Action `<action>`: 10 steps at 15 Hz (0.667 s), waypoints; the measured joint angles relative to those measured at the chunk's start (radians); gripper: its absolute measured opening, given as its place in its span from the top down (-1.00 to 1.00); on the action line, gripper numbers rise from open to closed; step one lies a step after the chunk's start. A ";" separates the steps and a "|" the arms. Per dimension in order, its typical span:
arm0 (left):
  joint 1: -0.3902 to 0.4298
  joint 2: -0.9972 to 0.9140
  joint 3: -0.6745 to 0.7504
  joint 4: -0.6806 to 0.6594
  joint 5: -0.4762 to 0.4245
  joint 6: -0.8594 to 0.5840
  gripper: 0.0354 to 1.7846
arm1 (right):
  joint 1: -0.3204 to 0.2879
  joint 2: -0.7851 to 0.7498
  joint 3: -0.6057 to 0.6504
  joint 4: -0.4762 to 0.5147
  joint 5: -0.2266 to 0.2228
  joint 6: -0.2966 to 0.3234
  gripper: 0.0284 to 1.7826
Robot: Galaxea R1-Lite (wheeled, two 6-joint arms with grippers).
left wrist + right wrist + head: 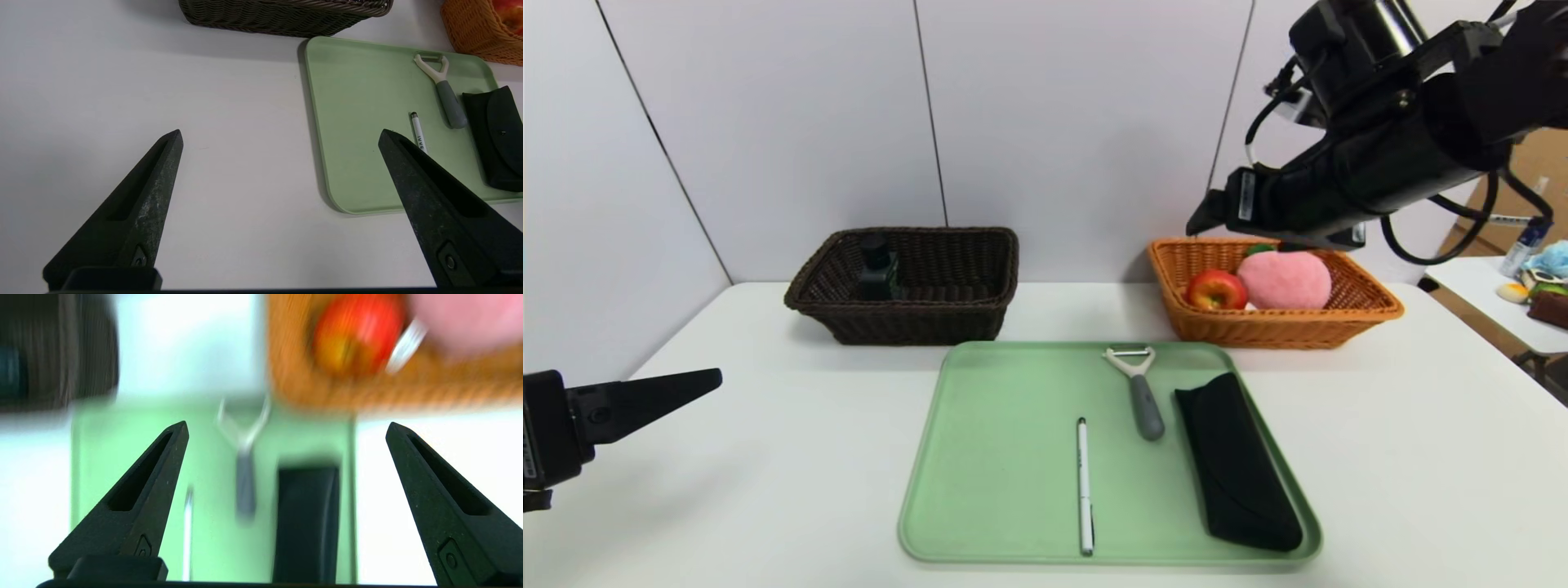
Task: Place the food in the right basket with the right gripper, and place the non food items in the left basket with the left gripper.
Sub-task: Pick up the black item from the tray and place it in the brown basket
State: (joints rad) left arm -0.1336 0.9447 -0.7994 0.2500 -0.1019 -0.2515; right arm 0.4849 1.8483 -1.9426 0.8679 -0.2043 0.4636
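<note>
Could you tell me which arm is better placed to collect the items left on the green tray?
Left. Peeler, pen and glasses case belong in the dark basket; the open left gripper hangs low beside the tray, the right gripper high over the orange basket.

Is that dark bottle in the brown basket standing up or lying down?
Standing up. The dark bottle sits upright inside the brown basket, its pump top pointing up, near the basket's left end.

Even, bright overhead lighting is seen; soft shadows are cast beneath the dark brown woven wicker basket (907, 282); the right wrist view is heavily motion-blurred.
</note>
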 joint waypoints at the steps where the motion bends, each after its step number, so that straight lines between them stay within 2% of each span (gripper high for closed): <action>1: 0.000 -0.003 0.002 0.000 0.000 0.000 -0.89 | 0.044 -0.017 -0.001 0.090 0.037 0.040 -0.87; 4: 0.000 -0.019 0.011 0.017 0.000 0.000 -0.89 | 0.160 -0.028 -0.003 0.235 0.127 0.169 -0.88; 6: 0.000 -0.034 0.019 0.027 -0.001 -0.001 -0.89 | 0.211 0.000 -0.002 0.256 0.174 0.270 -0.89; 8: 0.000 -0.050 0.033 0.029 -0.001 -0.001 -0.89 | 0.254 0.040 -0.002 0.257 0.247 0.342 -0.90; 10: 0.000 -0.067 0.042 0.035 0.000 -0.001 -0.89 | 0.289 0.086 -0.002 0.256 0.258 0.367 -0.90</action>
State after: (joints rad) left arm -0.1336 0.8774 -0.7572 0.2851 -0.1023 -0.2526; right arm 0.7736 1.9338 -1.9449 1.1236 0.0538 0.8309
